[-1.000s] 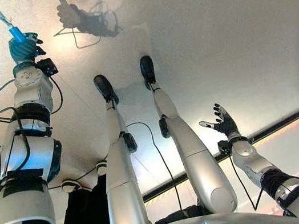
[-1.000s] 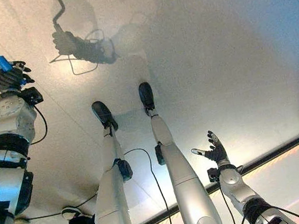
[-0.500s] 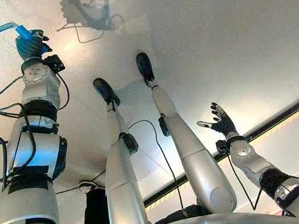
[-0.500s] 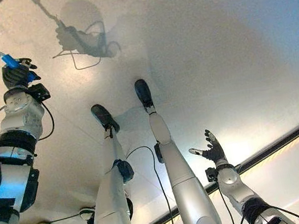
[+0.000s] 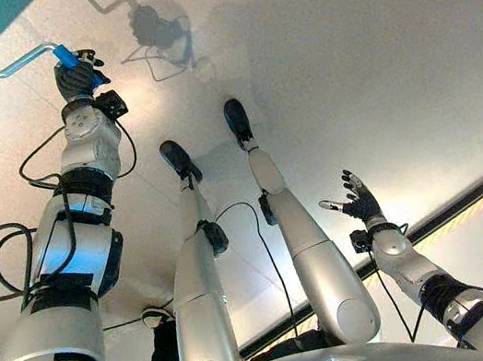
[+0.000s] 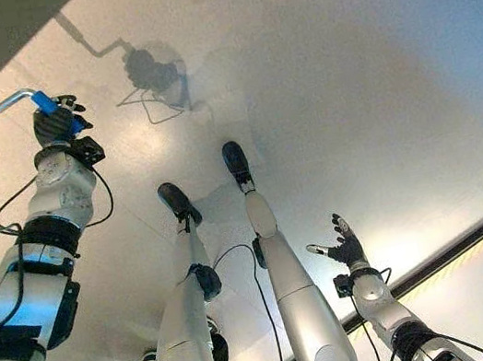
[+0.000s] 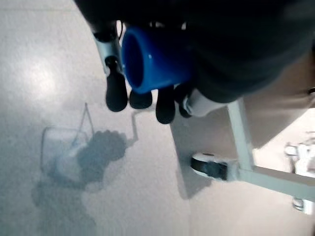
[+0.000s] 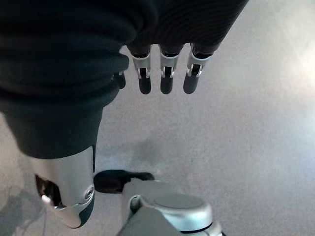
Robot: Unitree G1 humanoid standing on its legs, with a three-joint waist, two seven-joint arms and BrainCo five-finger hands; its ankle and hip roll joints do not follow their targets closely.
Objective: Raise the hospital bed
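Left hand (image 5: pixel 76 78), far left: fingers curled round blue crank handle (image 5: pixel 64 55). Right hand (image 5: pixel 358 203), near right: fingers spread, empty.

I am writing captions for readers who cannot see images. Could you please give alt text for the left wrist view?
The robot's left hand has its dark-tipped fingers curled round the blue cylindrical grip of the bed's crank handle, above a pale grey floor. Beside it stands a pale metal bed frame with a small black caster wheel.

Pale speckled floor (image 5: pixel 369 55), dark strip with an orange-lit edge (image 5: pixel 469 196) crossing it at the right
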